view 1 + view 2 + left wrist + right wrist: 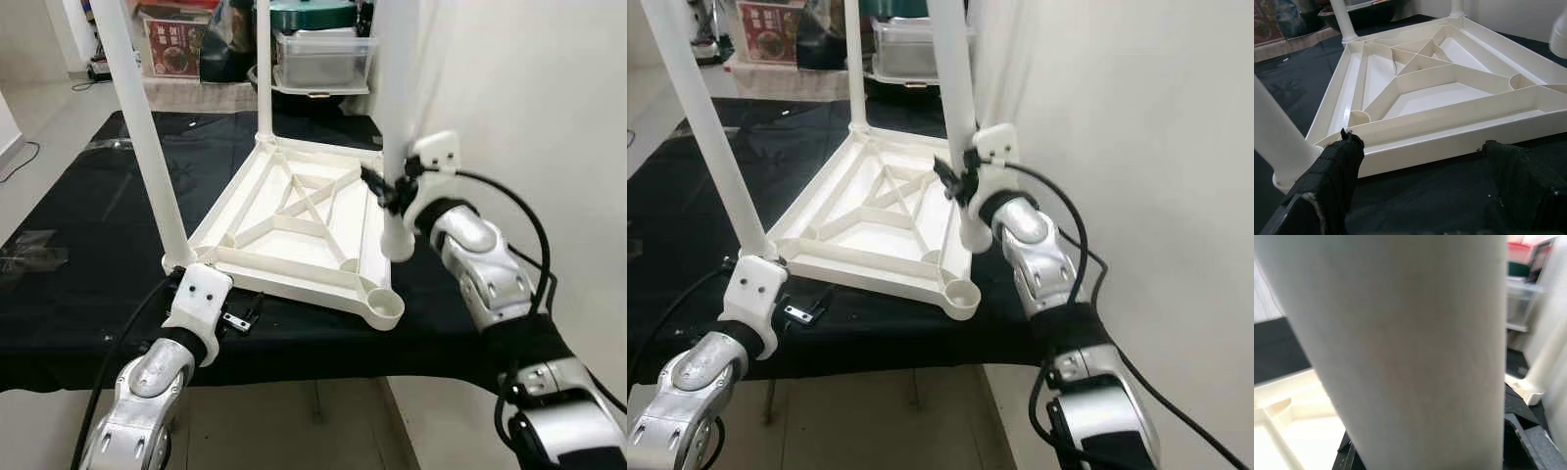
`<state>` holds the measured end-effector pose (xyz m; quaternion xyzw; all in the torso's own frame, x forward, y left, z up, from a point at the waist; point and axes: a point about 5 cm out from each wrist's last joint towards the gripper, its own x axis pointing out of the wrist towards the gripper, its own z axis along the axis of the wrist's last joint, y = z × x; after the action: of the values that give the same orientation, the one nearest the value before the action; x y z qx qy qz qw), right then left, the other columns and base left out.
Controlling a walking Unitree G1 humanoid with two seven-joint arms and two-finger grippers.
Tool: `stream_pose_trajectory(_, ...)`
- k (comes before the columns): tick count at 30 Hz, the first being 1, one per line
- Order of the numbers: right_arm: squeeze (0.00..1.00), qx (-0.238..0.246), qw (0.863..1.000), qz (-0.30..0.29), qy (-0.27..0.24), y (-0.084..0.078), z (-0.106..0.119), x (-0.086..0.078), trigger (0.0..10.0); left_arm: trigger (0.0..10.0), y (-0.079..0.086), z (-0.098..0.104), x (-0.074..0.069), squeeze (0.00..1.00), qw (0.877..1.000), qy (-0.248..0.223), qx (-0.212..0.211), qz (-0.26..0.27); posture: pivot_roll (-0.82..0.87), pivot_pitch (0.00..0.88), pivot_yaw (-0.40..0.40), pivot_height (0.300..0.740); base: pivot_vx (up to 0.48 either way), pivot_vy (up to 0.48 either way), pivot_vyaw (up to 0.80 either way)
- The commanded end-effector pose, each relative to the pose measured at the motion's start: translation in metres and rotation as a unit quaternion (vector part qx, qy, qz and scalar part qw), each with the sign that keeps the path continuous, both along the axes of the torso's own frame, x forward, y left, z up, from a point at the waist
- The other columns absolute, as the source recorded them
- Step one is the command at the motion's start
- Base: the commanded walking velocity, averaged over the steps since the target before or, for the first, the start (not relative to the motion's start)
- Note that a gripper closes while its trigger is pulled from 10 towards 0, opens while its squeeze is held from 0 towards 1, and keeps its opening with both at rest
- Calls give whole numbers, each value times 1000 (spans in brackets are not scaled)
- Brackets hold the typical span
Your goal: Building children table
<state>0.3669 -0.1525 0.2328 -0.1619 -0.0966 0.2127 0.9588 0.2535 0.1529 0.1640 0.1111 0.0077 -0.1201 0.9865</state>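
Note:
The white table top (294,220) lies upside down on the black cloth. White legs stand in its near left corner (147,127) and its far left corner (263,69); the left wrist view shows a further leg base (1457,7) at a far corner. My right gripper (387,191) is shut on another white leg (397,117), held upright with its lower end above the top's right rim, short of the empty near right socket (384,308). My left gripper (240,318) hovers open at the top's front edge, its fingers (1337,171) spread with nothing between them.
The black cloth-covered table (88,245) ends just in front of the table top. A white wall (549,98) runs close along the right. Behind the table stand a clear plastic bin (323,54) and boxes (176,39). Bare floor (39,117) lies to the left.

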Motion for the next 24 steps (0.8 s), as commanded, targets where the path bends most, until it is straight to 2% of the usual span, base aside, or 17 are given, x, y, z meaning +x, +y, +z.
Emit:
stream_pose_trajectory(1, 0, -24, 999, 29, 7, 1, -6, -8, 0, 10000, 3, -2, -2, 0, 1000, 3, -8, 5, 41, 0, -91, 740, 0, 0, 0)
stream_pose_trajectory(6, 0, -45, 997, 59, 33, -3, -22, -18, 0, 10000, 10, -3, -5, 0, 1000, 5, -16, 15, 37, 0, -89, 740, 0, 0, 0)
stream_pose_trajectory(11, 0, -55, 995, 76, 40, -4, -28, -23, 0, 10000, 15, -2, -5, 0, 1000, 4, -16, 25, 38, 0, -87, 740, 0, 0, 0)
stream_pose_trajectory(17, 0, -41, 992, 112, 35, 3, -23, -31, 0, 10000, 20, -1, -6, 0, 999, 1, -17, 30, 32, 0, -80, 740, 0, 0, 0)
stream_pose_trajectory(21, 0, -15, 992, 118, 31, 9, -17, -35, 0, 10000, 21, 0, -5, 0, 999, -1, -21, 34, 32, 0, -78, 740, 0, 0, 0)
stream_pose_trajectory(24, 0, -15, 992, 118, 31, 9, -17, -35, 0, 10000, 21, 0, -5, 0, 999, -1, -21, 34, 32, 0, -78, 740, 0, 0, 0)
